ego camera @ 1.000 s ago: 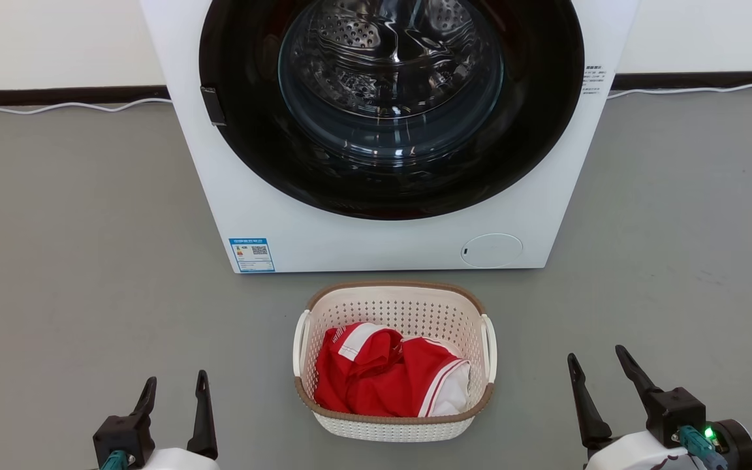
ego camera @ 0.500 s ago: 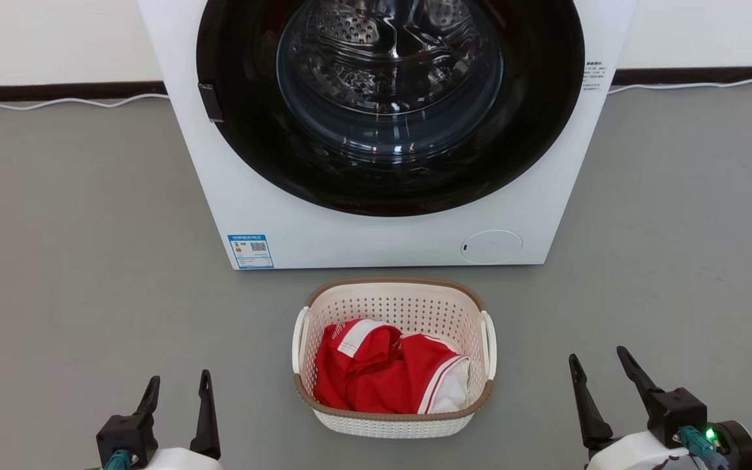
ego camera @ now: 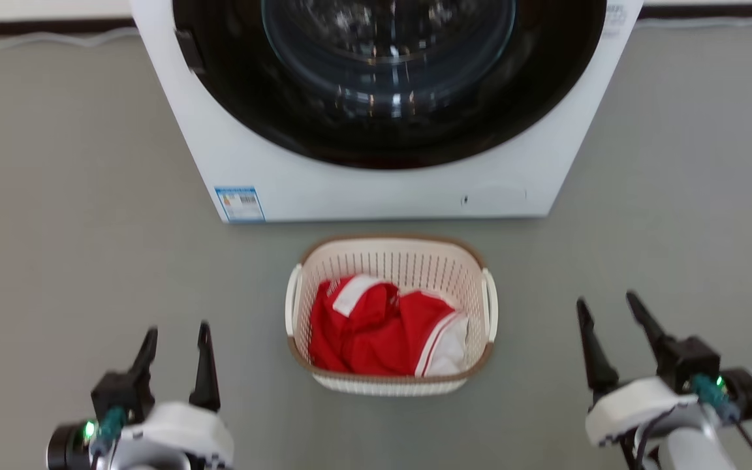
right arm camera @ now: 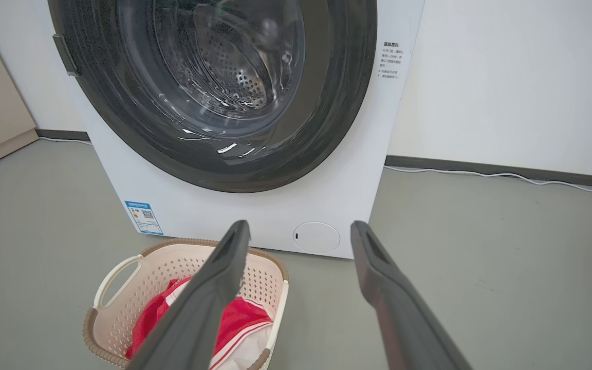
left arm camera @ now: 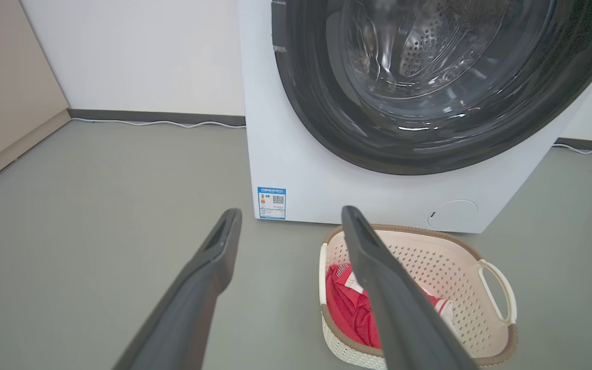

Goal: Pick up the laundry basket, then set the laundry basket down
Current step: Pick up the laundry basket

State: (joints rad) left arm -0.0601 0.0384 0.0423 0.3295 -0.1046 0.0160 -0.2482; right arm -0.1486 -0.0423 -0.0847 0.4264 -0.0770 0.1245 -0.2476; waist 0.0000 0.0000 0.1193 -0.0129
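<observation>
The laundry basket (ego camera: 392, 261), cream-white and perforated with a brown rim and white side loop handles, sits on the grey floor just before the washing machine. Red and white clothing (ego camera: 376, 326) lies inside it. My left gripper (ego camera: 177, 333) is open at the lower left, well to the left of the basket and apart from it. My right gripper (ego camera: 608, 303) is open at the lower right, apart from the basket. The left wrist view shows the basket (left arm camera: 450, 262) beyond the gripper (left arm camera: 291, 216). The right wrist view shows the basket (right arm camera: 162, 267) to the left of the gripper (right arm camera: 301, 228).
The white washing machine (ego camera: 376, 189) with its dark round door stands right behind the basket. A white cable (right arm camera: 506, 174) runs along the skirting at the wall. Grey floor spreads on both sides of the basket.
The head camera has tilted down and come closer, so the whole picture has shifted. Both grippers show higher in the view, still open, with more of the wrists visible.
</observation>
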